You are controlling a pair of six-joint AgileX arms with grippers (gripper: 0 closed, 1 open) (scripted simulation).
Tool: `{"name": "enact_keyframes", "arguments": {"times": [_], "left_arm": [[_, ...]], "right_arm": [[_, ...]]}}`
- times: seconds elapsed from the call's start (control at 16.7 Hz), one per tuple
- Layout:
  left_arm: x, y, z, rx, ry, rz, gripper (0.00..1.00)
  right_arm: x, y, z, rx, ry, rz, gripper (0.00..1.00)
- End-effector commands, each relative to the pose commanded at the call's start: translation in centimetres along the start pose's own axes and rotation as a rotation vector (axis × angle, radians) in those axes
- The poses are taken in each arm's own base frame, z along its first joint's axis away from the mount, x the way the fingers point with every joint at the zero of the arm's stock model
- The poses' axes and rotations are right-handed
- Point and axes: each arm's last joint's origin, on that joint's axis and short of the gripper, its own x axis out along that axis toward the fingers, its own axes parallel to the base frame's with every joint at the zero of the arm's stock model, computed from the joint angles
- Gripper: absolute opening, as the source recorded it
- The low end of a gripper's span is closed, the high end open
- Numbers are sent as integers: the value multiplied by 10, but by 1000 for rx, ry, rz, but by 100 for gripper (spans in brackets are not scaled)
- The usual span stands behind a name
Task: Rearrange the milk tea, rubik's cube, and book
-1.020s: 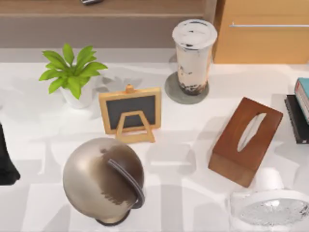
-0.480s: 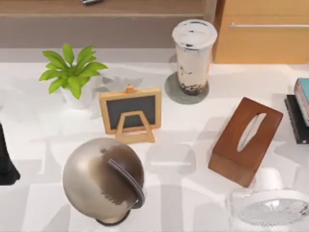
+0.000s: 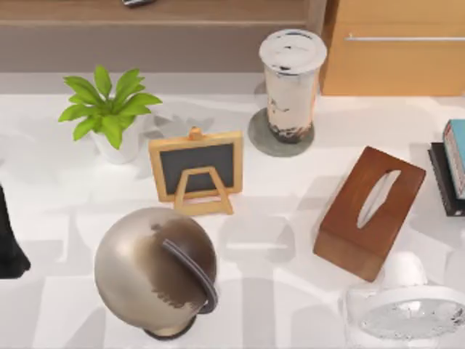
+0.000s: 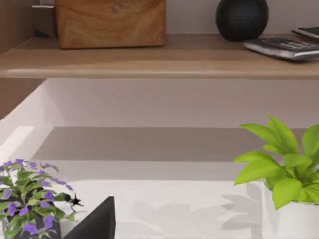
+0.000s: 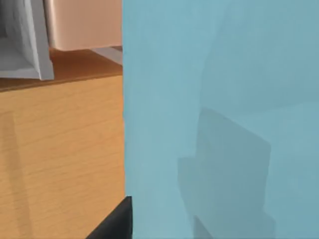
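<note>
No writing is readable anywhere. One milk tea stands on a grey coaster at the table's back; one teal book tops a black book at the right edge. Jaws: cannot tell.

One milk tea counted, one coaster, two stacked books, two potted plants, one chalkboard easel, one globe, one tissue box, one fan
</note>
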Motion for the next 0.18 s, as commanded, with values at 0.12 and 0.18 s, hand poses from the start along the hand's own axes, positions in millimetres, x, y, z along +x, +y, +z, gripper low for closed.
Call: {"name": "enact_keyframes", "arguments": {"times": [0.12, 0.18], "left_arm": [[0, 0, 0, 0, 0, 0, 100], [0, 0, 0, 0, 0, 0, 100]], "right_arm": [[0, 0, 0, 0, 0, 0, 100], [0, 0, 0, 0, 0, 0, 100]]}}
